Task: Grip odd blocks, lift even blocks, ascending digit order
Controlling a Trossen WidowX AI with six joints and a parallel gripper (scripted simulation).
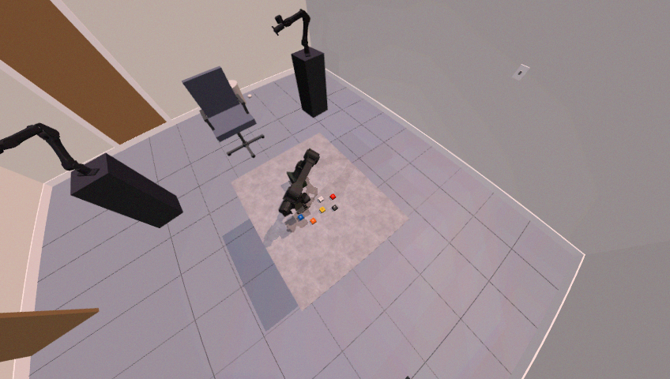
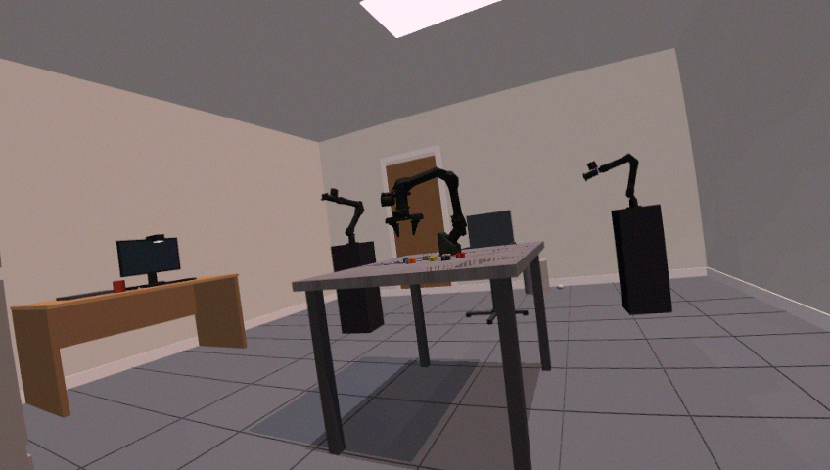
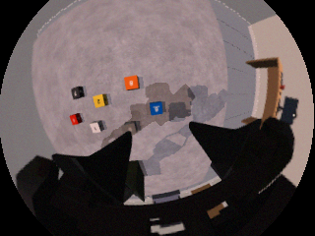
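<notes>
My gripper (image 2: 405, 233) (image 3: 161, 129) is open and empty, pointing down well above the table. In the wrist view a blue block (image 3: 156, 108) (image 1: 300, 217) lies just beyond the space between the fingertips. A grey block (image 3: 132, 127) lies in shadow by the left fingertip. An orange block (image 3: 131, 83) (image 1: 313, 220) is farther out. To the left are a yellow block (image 3: 99, 100) (image 1: 321, 209), a black block (image 3: 77, 92) (image 1: 334, 207), a white block (image 3: 96, 127) (image 1: 320, 199) and a red block (image 3: 75, 119) (image 1: 333, 197). The printed digits are too small to read surely.
The blocks stand apart on the mottled grey table (image 1: 352, 244) (image 2: 372, 278). A chair (image 1: 213, 100) (image 2: 488, 228) stands behind it. Two other arms stand on black pedestals (image 1: 310, 87) (image 2: 643, 261) away from the table. A wooden desk (image 2: 145, 314) is off to the side.
</notes>
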